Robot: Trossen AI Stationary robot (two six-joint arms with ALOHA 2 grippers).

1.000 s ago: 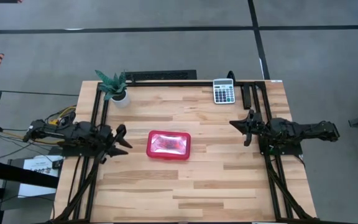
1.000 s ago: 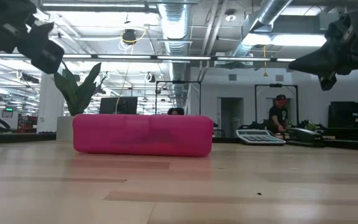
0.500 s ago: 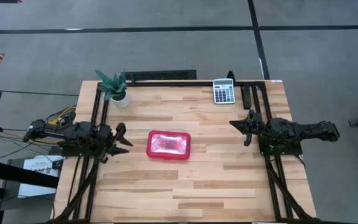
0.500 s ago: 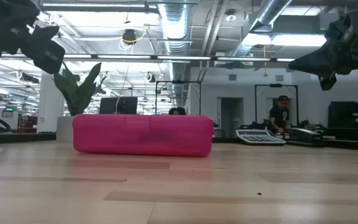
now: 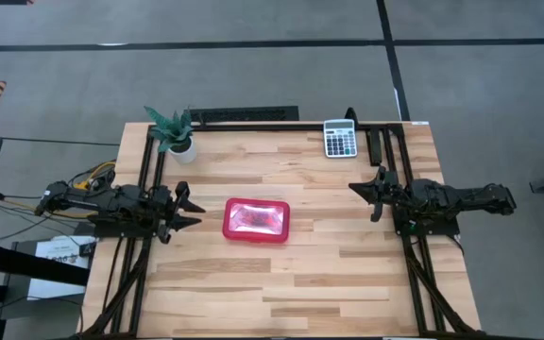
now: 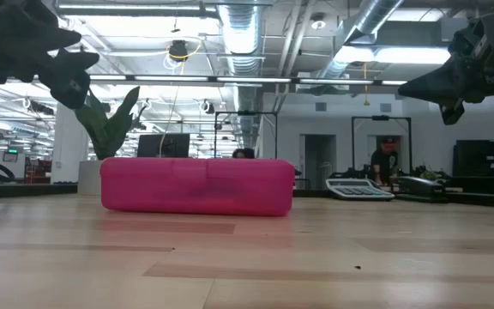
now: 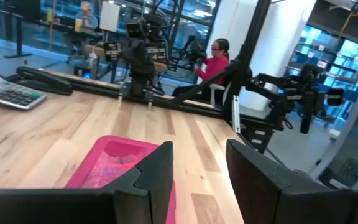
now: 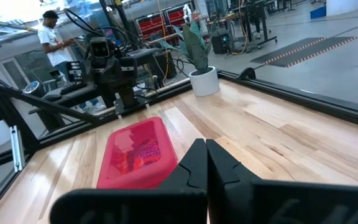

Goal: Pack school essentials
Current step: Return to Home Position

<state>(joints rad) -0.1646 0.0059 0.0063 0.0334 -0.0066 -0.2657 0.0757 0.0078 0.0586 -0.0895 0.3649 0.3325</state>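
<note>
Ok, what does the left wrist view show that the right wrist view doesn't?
Only the left wrist view: the grey calculator and the left gripper, fingers apart. Only the right wrist view: the potted plant and the right gripper, fingers together. Both: the closed pink box on the wooden table.

box (image 5: 256, 220): translucent pink | table (image 5: 348, 260): pale wood planks | plant (image 5: 169, 124): green | pot (image 5: 183, 149): white | calculator (image 5: 340, 140): grey
</note>
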